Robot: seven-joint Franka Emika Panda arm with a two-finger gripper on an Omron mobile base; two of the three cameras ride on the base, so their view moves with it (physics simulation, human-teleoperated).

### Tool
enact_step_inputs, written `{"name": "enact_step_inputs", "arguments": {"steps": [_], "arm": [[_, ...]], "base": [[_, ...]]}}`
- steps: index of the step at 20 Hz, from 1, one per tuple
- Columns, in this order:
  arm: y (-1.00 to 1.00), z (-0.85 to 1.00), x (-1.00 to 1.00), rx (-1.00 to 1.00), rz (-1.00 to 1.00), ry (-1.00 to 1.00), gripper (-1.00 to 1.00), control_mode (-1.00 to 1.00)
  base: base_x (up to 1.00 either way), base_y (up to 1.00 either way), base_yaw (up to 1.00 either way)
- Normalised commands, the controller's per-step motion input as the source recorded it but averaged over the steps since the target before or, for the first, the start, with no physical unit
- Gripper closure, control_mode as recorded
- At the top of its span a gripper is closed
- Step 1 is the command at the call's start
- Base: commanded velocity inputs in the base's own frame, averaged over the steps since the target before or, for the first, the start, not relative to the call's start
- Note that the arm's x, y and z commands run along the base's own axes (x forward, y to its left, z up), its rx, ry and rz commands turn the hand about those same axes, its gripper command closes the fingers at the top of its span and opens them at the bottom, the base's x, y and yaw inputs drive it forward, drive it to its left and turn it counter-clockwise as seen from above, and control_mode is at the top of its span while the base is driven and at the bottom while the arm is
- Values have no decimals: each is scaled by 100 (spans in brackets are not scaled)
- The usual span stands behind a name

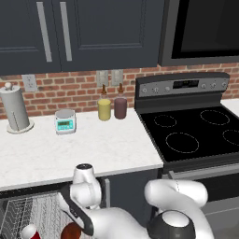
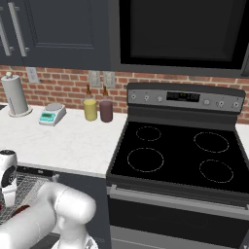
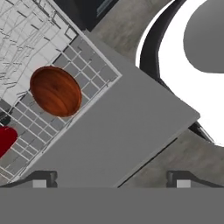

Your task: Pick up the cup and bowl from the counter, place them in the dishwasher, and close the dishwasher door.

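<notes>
The dishwasher [image 1: 32, 190] under the counter [image 1: 70, 149] stands open with its grey wire rack [image 3: 26, 48] pulled out. In the rack lies the reddish-brown bowl [image 3: 56, 91], also seen at the bottom edge of the left base view as the bowl [image 1: 71, 231]. The red cup [image 3: 5, 139] sits in the rack beside it, and the same cup [image 1: 29, 232] shows its white rim from the left. The dishwasher door [image 3: 122, 131] lies folded down, a flat grey panel. My gripper [image 3: 111, 181] hangs above that door, open, with nothing between its fingers, apart from bowl and cup.
On the counter stand a paper-towel holder [image 1: 16, 109], a small scale [image 1: 65, 121], a yellow bottle [image 1: 104, 108] and a purple bottle [image 1: 120, 106]. The black stove [image 1: 196, 130] adjoins on the right. Dark wall cabinets [image 1: 70, 32] hang above.
</notes>
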Motion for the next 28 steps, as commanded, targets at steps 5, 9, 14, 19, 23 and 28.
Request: {"name": "enact_step_inputs", "arguments": {"steps": [5, 9, 14, 19, 23, 28], "arm": [[-22, 32, -3, 7, 0, -5, -100, -100], [-10, 35, -10, 8, 0, -2, -100, -100], [0, 32, -28, 6, 0, -7, -100, -100], [0, 30, -49, 4, 0, -16, -100, -100], [6, 34, -63, 0, 1, -28, -100, -100], [1, 19, -53, 0, 3, -28, -100, -100]], "base": [[0, 0, 0], [0, 0, 0], [0, 0, 0], [0, 0, 0], [0, 0, 0], [0, 0, 0]]}}
